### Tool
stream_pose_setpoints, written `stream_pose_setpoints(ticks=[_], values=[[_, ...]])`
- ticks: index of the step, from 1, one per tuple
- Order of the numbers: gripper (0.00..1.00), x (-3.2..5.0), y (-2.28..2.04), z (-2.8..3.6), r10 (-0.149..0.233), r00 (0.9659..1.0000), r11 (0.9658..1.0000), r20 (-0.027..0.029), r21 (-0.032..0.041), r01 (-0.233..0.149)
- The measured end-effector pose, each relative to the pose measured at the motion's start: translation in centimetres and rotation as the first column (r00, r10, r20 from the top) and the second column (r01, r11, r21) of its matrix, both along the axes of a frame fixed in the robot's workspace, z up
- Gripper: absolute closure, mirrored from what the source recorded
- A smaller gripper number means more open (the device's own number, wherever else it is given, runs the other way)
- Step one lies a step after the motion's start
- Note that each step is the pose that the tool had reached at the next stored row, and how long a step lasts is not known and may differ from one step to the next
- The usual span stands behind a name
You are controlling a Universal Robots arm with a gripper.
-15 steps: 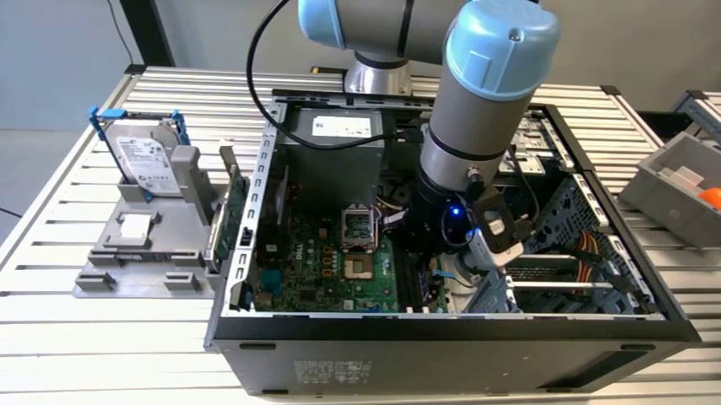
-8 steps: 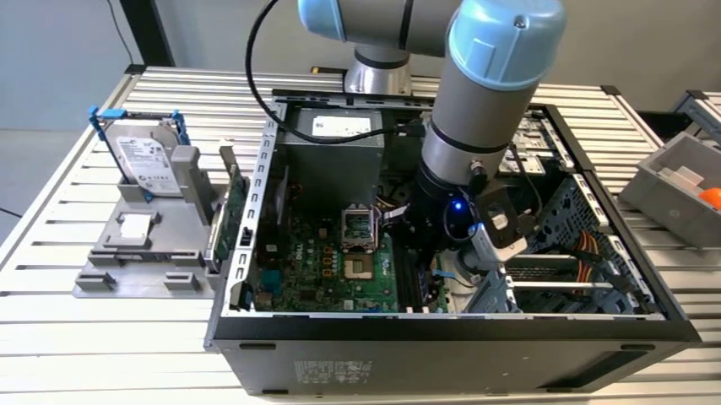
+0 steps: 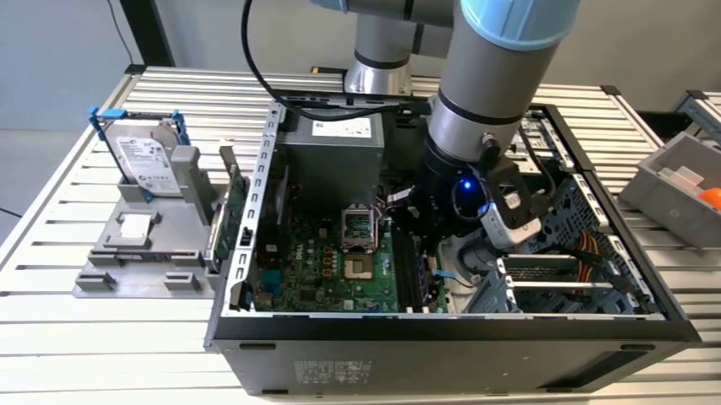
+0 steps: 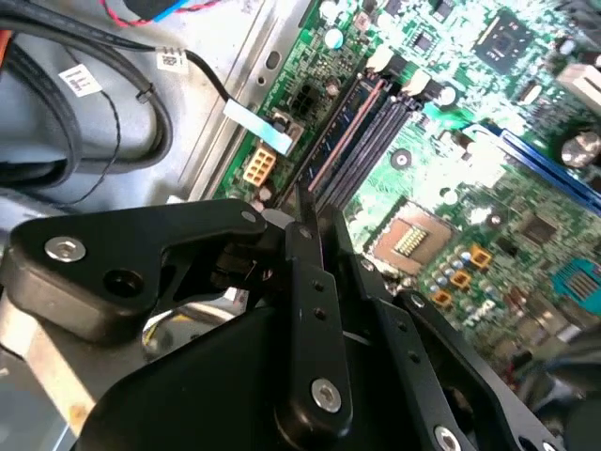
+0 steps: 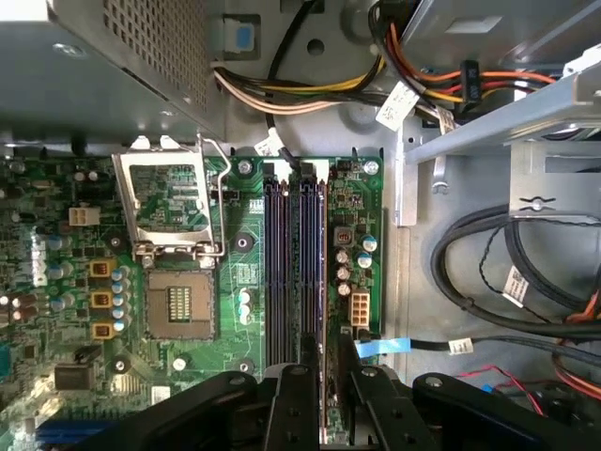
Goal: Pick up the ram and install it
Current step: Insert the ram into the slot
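The tool (image 5: 315, 376) is open around the ram (image 5: 322, 282), which stands edge-down in one of the motherboard's (image 5: 188, 244) long slots, inside the open computer case (image 3: 451, 329) on the slatted metal bench (image 3: 67, 321), near a grey wall (image 3: 56, 34).

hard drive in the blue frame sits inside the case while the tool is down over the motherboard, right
No: the exterior view shows the hard drive standing in a grey holder on the table, outside the case. The tool, open around the ram, is indeed down over the motherboard.

table: slatted aluminium (image 3: 67, 337) | wall: pale grey (image 3: 67, 51) | light: even
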State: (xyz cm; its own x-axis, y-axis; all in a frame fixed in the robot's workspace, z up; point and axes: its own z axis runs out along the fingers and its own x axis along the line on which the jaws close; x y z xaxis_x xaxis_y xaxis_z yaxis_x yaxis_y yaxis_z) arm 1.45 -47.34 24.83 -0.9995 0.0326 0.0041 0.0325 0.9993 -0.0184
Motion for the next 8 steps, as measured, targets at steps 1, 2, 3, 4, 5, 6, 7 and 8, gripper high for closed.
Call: stream_pose_setpoints(ticks=[1,2,3,4,5,6,7,8], values=[[0.0,0.0,0.0,0.0,0.0,1.0,1.0,0.0,0.0001,0.0],[0.0,0.0,0.0,0.0,0.0,1.0,1.0,0.0,0.0002,0.0],[1.0,0.0,-0.01,0.01,0.0,1.0,1.0,0.0,0.0001,0.0],[1.0,0.0,-0.01,0.02,0.0,1.0,1.0,0.0,0.0,0.0],[1.0,0.0,-0.01,0.03,0.0,1.0,1.0,0.0,0.0,0.0],[1.0,0.0,-0.01,0.03,0.0,1.0,1.0,-0.0001,-0.0001,0.0],[1.0,0.0,-0.02,0.04,0.0,1.0,1.0,0.0,0.0,0.0],[1.0,0.0,-0.02,0.04,0.0,1.0,1.0,0.0,0.0,0.0]])
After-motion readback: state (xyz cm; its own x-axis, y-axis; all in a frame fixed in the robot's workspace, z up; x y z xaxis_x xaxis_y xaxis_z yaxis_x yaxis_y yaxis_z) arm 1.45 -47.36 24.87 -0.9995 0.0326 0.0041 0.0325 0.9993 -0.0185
